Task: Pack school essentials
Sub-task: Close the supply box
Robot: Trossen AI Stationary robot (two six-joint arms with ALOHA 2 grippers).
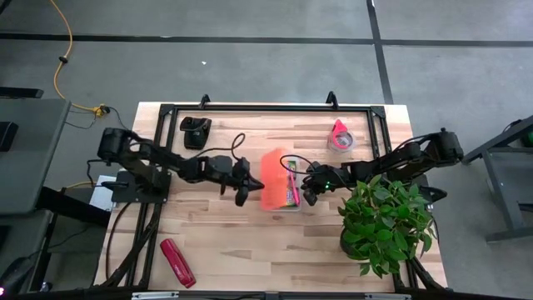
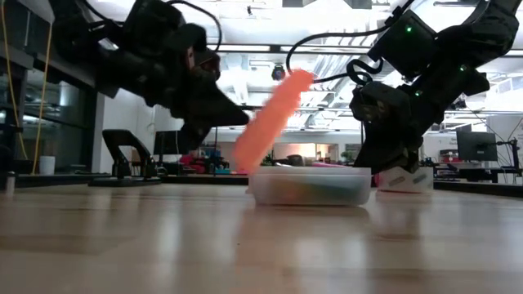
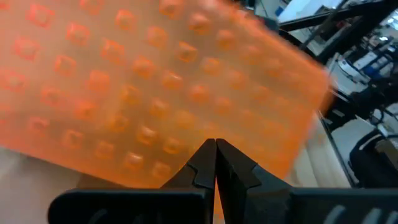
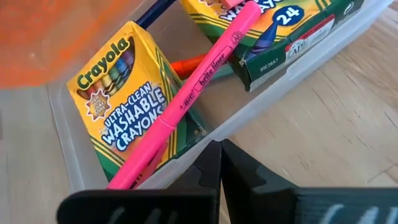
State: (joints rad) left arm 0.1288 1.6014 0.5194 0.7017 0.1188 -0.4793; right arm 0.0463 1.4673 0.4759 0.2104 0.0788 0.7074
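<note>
Red glossy object (image 1: 176,262) lies at the tabletop's (image 1: 225,242) near-left corner, well apart from the work. Left gripper (image 1: 241,193) sits just left of the box (image 1: 283,204), fingers (image 3: 205,163) clenched with nothing between them; their tips are against or just beside the orange lid (image 1: 271,190), which stands tilted up on its left edge over the box, not yet down. Box is at mid-tabletop. Inside, seen from the right wrist: one crayon box (image 4: 127,102) lying face up, a second crayon box (image 4: 283,31) lying flat, a pink highlighter (image 4: 189,90) laid diagonally across both, a dark blue pen (image 4: 154,12) barely visible behind. Highlighter's long axis runs along the box's length, one end propped on the second crayon box, the other dipping to the box wall. Right gripper (image 1: 311,193) is at the box's right edge, fingers shut and empty, tips at the clear wall. Pink tape roll (image 1: 340,137) far right-rear, plant (image 1: 385,218) right. Judgement: packing looks done, nothing loose left outside; closing the lid remains.
</note>
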